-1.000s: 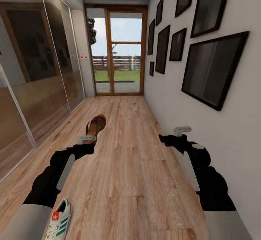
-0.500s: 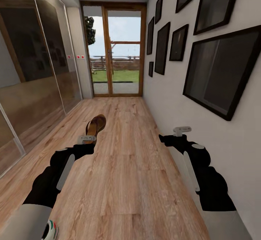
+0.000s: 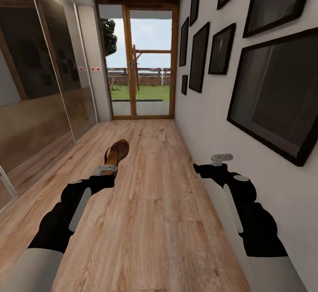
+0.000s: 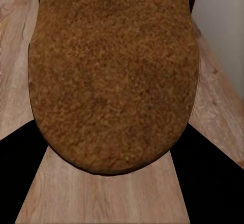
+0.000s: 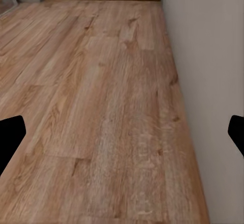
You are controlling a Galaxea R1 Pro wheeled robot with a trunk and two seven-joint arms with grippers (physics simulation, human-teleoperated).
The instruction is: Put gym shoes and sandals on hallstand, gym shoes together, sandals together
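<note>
Nearest to us, the corridor floor (image 3: pixel 154 221) between our 2 arms lies bare: the gym shoe that sat by our left forearm 1 second ago slid to the bottom edge of the head view half a second ago and has now dropped out of it. The mirrored wall on our left and the picture frames (image 3: pixel 269 89) on our right have swept closer as well, so the whole view has moved forward while the arms keep their pose. We judge that we are rolling down the corridor with 1 item in hand, and that at least that gym shoe remains to be fetched afterwards.

Just ahead, the left end effector (image 3: pixel 107 169) is pinching 1 sandal (image 3: pixel 117 151) at its near end, holding it off the floor and pointing away from us. In the left wrist view the sandal's (image 4: pixel 114 71) tan, grainy footbed has a rounded end and dark edging, spanning the space between the 2 dark fingers.

The right end effector (image 3: pixel 221 157) carries nothing; in its wrist view the fingers (image 5: pixel 10 135) stand spread wide over bare planks beside the white wall.

Farthest off, the glass door (image 3: pixel 139 62) closes the corridor.
</note>
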